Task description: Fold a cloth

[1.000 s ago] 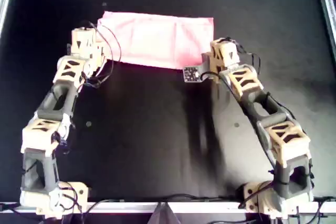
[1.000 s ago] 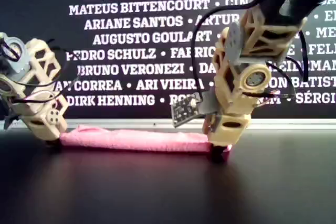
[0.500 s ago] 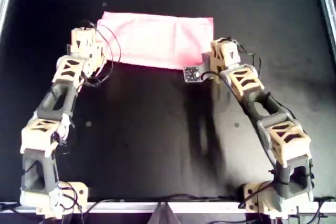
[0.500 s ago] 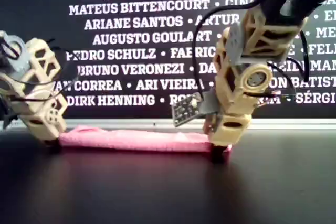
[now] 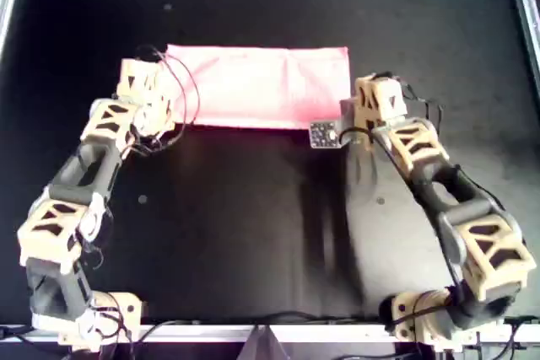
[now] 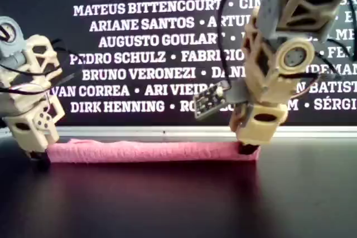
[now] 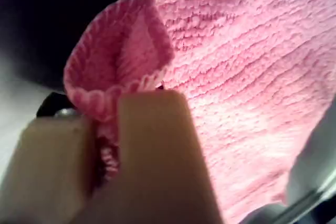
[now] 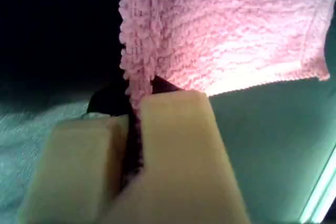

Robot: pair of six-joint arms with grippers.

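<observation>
Keeping my first gripper [image 7: 107, 150] and my second gripper [image 8: 131, 145] clamped on the cloth's [image 5: 253, 82] near corners, you should carry both evenly forward over its far edge.

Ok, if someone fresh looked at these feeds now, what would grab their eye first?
The pink cloth, a folded strip lying across the far part of the black table in the overhead view. Next, a tan gripper pinching each near corner: my first gripper and my second gripper are both shut on fabric. In the exterior view, white names fill the dark backdrop.
</observation>
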